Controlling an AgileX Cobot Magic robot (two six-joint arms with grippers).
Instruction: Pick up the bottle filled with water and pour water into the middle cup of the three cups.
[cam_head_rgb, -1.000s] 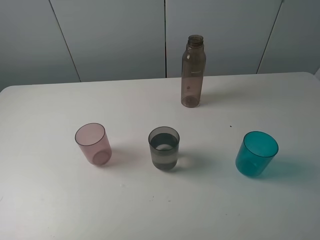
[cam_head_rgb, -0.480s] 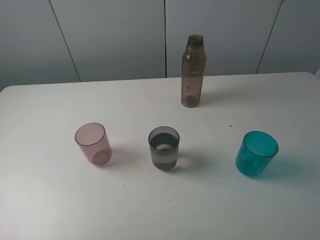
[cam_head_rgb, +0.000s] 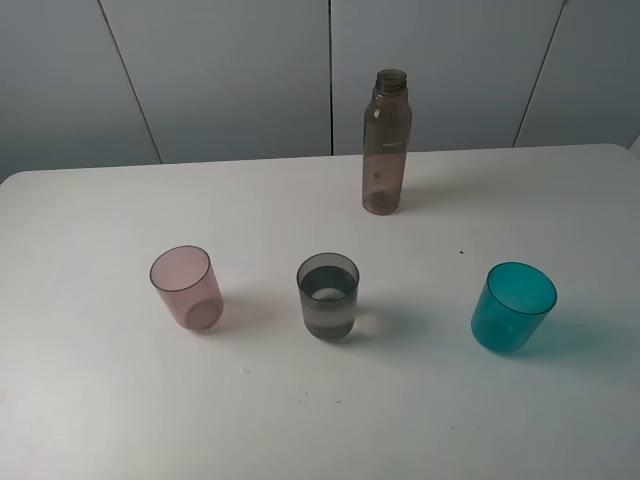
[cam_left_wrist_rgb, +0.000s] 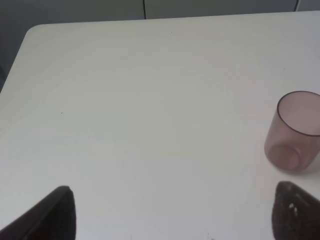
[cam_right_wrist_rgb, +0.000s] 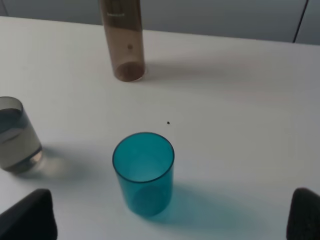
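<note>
The smoky-brown capless bottle (cam_head_rgb: 386, 142) stands upright at the back of the white table (cam_head_rgb: 100, 400); its lower part shows in the right wrist view (cam_right_wrist_rgb: 122, 40). The pink cup (cam_head_rgb: 186, 287), the smoky-grey middle cup (cam_head_rgb: 328, 296) and the teal cup (cam_head_rgb: 512, 307) stand in a row nearer the front. The middle cup holds some water (cam_right_wrist_rgb: 15, 137). Neither gripper shows in the exterior view. My left gripper (cam_left_wrist_rgb: 172, 220) is open and empty, with the pink cup (cam_left_wrist_rgb: 295, 132) ahead of one fingertip. My right gripper (cam_right_wrist_rgb: 167, 220) is open and empty, well short of the teal cup (cam_right_wrist_rgb: 144, 172).
Grey wall panels (cam_head_rgb: 230, 70) stand behind the table's back edge. A small dark speck (cam_head_rgb: 461, 252) lies on the table between the bottle and the teal cup. The table's far left corner shows in the left wrist view (cam_left_wrist_rgb: 35, 30).
</note>
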